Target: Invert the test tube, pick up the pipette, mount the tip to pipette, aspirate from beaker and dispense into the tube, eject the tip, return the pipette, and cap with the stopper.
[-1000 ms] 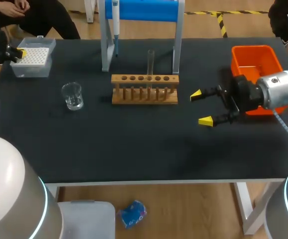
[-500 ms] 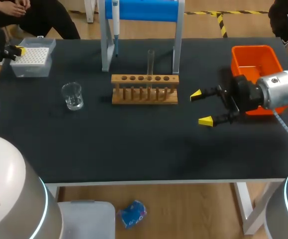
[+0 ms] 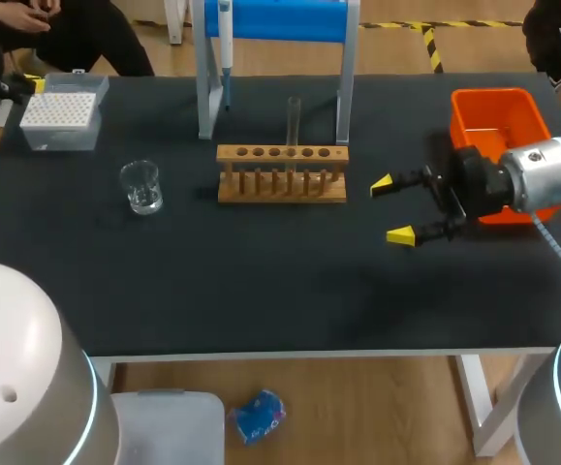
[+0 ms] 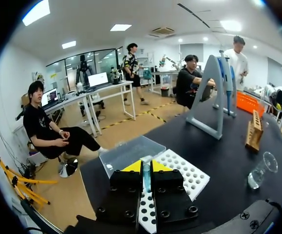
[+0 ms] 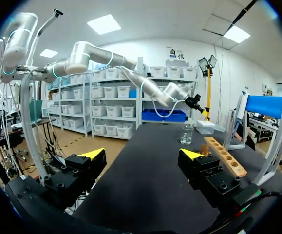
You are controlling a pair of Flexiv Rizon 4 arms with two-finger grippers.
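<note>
A clear test tube (image 3: 294,120) stands upright in the wooden rack (image 3: 282,172). On the blue stand (image 3: 270,19) behind the rack hangs the pipette (image 3: 225,39). The beaker (image 3: 141,186) sits left of the rack, and the white tip box (image 3: 62,116) is at the far left. My left gripper (image 4: 146,166) hovers over the tip box (image 4: 182,171), shut on a small clear bluish piece (image 4: 146,176); what that piece is I cannot tell. Right of the rack, my right gripper (image 3: 396,208) stands open and empty above the black table.
An orange bin (image 3: 498,121) sits at the right behind my right arm. In the right wrist view the rack (image 5: 226,157), the beaker (image 5: 186,134) and the stand (image 5: 265,105) lie ahead of the open gripper (image 5: 141,157).
My left gripper has risen a little over the tip box. The right arm has not moved.
</note>
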